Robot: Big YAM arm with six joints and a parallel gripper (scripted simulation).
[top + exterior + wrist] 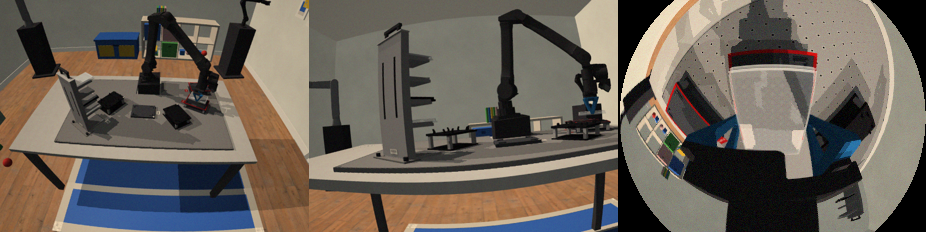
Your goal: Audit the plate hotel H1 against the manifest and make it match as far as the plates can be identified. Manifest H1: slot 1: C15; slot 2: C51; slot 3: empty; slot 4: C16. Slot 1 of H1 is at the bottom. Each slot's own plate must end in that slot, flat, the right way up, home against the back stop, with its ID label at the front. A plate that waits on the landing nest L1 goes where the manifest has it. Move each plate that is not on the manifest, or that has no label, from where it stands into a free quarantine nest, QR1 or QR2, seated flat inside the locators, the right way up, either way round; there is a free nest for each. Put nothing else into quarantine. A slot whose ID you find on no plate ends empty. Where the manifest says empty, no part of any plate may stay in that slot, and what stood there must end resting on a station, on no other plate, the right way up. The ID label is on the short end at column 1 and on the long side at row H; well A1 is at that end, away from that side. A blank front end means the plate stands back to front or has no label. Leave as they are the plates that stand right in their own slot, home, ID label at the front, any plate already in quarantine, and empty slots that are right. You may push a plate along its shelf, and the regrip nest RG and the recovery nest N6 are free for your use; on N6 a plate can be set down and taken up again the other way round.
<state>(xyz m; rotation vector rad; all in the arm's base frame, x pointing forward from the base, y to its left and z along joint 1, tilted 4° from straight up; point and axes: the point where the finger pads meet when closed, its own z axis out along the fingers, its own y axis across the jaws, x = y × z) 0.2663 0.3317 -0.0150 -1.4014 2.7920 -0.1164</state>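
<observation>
At the right of the top view the black arm (174,30) reaches down over a red-edged nest (197,104) near the back right of the counter (139,152). Its end effector (199,96), with blue fingers (590,104), has a clear plate (199,100) between them, clamped across its width. In the exterior view, at the right edge, the plate (591,112) sits level and apart from the nest (581,122) beneath it, hanging just above it. The wrist view shows the pale, translucent plate (772,108) running up the middle of the frame, with a red rim of the nest at its far end and blue fingers on either side. I cannot read any label on it.

At the left of the counter stands the grey plate hotel (72,99), its four shelves facing right. In the exterior view, a dark plate (422,98) lies on the second shelf from the bottom. A clear plate (424,120) lies on the bottom one. Two black nests (111,100) (176,114) and a flat dark pad (143,110) lie between hotel and arm.
</observation>
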